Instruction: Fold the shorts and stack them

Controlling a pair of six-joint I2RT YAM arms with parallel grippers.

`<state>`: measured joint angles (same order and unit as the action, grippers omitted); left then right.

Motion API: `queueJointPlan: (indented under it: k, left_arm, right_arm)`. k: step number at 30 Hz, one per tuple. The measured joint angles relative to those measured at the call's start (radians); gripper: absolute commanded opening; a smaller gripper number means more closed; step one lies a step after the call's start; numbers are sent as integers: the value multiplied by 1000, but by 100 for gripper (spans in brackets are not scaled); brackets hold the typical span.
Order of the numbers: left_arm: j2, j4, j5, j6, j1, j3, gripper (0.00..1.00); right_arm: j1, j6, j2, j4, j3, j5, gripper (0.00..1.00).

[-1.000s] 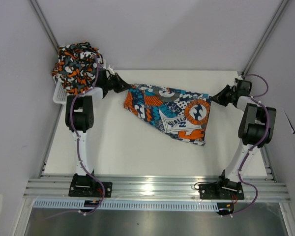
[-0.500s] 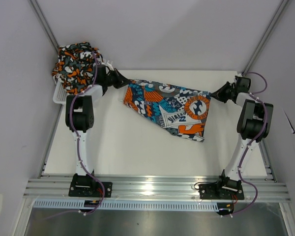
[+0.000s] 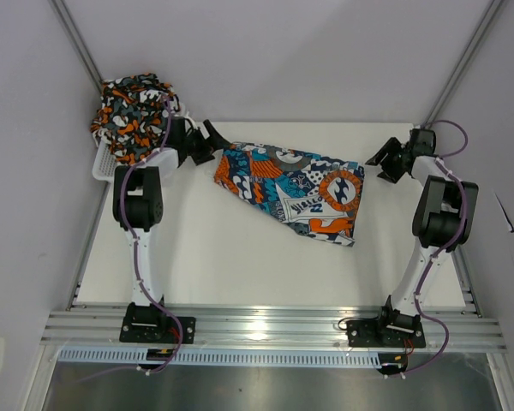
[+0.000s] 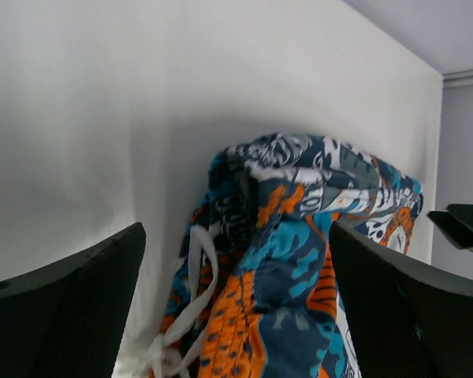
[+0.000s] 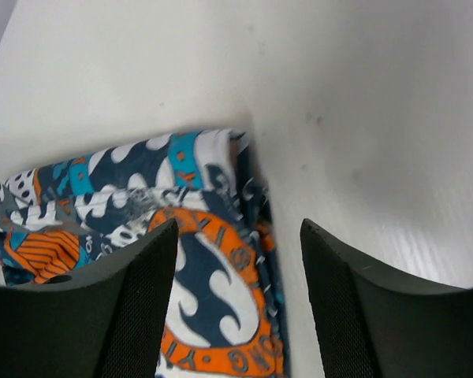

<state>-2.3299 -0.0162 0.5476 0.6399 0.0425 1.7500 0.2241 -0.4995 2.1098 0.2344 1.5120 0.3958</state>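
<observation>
The teal, orange and white patchwork shorts (image 3: pixel 291 188) lie spread on the white table between my two arms. My left gripper (image 3: pixel 214 143) stands open at their left end, holding nothing. In the left wrist view the waistband and white drawstring (image 4: pixel 185 307) lie between the open fingers (image 4: pixel 71 307). My right gripper (image 3: pixel 379 162) is open just off the shorts' right corner. In the right wrist view the cloth (image 5: pixel 209 268) lies below the spread jaws. The camouflage shorts (image 3: pixel 133 110) are heaped on the basket at the far left.
A white mesh basket (image 3: pixel 105 168) sits at the far left corner under the camouflage heap, close behind my left arm. Grey walls enclose the table on the left, back and right. The metal rail (image 3: pixel 265 330) with both arm bases runs along the near edge.
Both grippers have opened and let go of the patchwork shorts' ends. The shorts, stretched between them before, now rest slack on the table. The right gripper has stayed almost in place.
</observation>
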Motion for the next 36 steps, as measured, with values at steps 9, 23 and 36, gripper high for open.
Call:
queueJointPlan:
  k: [9, 23, 36]
  left_arm:
    - [198, -13, -57, -39, 10, -234, 99]
    - [105, 2, -48, -38, 50, -104, 98]
    - [-77, -370, -255, -66, 93, 225, 83]
  right_arm:
    - [-185, 63, -229, 51, -36, -43, 28]
    - [-493, -121, -89, -175, -57, 205, 0]
    - [-581, -207, 185, -132, 155, 244, 4]
